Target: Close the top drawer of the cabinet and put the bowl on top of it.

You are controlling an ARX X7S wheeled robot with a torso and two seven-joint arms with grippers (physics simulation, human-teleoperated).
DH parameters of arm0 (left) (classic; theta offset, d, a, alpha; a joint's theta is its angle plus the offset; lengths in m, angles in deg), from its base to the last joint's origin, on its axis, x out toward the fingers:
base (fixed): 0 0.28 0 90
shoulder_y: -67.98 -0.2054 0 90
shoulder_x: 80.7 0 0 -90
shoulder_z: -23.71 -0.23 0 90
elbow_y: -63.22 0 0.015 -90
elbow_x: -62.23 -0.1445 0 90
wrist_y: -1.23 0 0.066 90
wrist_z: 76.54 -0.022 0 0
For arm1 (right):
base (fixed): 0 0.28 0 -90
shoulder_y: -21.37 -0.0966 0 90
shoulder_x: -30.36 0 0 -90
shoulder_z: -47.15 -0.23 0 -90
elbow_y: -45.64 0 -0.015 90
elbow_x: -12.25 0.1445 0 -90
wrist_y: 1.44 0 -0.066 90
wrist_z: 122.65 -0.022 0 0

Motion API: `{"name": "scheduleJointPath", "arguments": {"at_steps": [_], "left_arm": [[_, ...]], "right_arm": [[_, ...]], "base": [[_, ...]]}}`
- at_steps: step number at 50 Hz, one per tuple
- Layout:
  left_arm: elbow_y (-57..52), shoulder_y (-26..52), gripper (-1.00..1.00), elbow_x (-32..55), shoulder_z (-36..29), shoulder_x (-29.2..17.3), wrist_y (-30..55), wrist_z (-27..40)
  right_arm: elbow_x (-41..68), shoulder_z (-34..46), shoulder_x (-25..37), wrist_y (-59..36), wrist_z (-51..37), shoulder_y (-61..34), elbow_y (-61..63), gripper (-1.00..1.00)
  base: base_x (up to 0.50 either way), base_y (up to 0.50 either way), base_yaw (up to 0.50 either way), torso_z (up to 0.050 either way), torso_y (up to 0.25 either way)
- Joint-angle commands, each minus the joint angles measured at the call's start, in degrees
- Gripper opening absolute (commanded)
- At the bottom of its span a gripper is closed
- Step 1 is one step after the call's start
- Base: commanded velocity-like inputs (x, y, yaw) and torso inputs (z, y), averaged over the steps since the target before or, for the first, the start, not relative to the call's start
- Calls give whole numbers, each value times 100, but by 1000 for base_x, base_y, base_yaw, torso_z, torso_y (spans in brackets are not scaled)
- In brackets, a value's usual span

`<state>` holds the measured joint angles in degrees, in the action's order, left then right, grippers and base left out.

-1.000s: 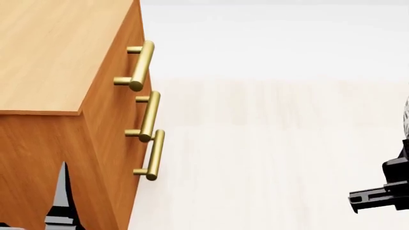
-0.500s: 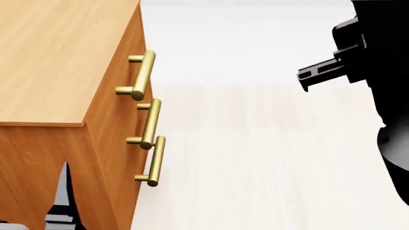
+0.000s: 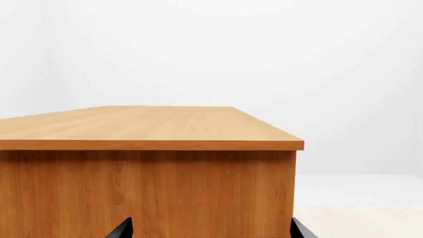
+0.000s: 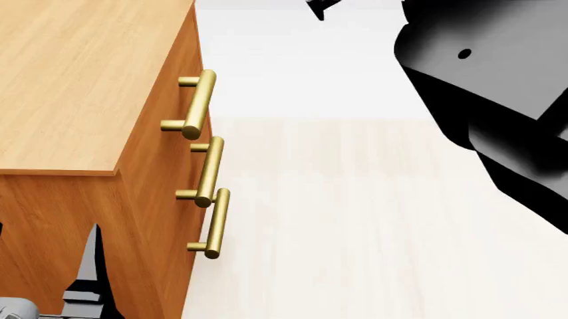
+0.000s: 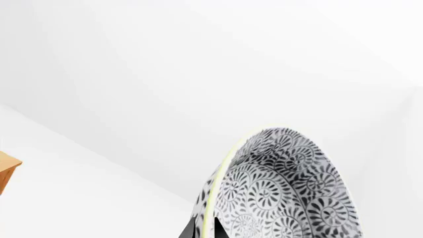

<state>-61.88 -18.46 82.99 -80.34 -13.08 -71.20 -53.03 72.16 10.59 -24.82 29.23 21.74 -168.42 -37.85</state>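
The right gripper pinches the rim of the bowl, held on edge in the air, well apart from the cabinet. The top drawer sits flush with the two below. The left gripper, fingers spread, faces the cabinet's side

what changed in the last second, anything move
The right arm swung up from the lower right edge of the head view to fill its upper right, carrying the bowl, which the right wrist view shows gripped at its rim. The view shifted slightly early on. The cabinet looks unchanged, its top bare, and the left gripper stays low beside it.
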Motion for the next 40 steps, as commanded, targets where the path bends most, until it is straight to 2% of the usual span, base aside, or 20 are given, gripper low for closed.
{"name": "scheduleJointPath", "arguments": {"at_steps": [1, 12, 30, 37, 40], "left_arm": [[-36, 26, 100, 46, -6, -19, 94, 49], [77, 48, 100, 36, 36, -19, -14, 52], [-94, 126, 100, 53, 46, -78, 230, 208], [-104, 118, 100, 53, 58, -96, 245, 240], [-110, 107, 100, 30, 51, -102, 235, 255]], "right_arm": [[-507, 214, -816, 54, 389, -630, -764, -100], [-1146, 631, -2087, 782, 1152, -1073, -2211, -100], [-1402, 909, -3461, 1653, 1767, -1368, -3441, -100], [749, 2898, -3481, 3002, 1007, -1975, -3553, -100], [1226, 3398, -3481, 3319, 834, -2119, -3457, -100]], "base": [[0, 0, 0, 2, 250], [0, 0, 0, 2, 250], [0, 0, 0, 3, 250], [0, 0, 0, 4, 250], [0, 0, 0, 4, 250]]}}
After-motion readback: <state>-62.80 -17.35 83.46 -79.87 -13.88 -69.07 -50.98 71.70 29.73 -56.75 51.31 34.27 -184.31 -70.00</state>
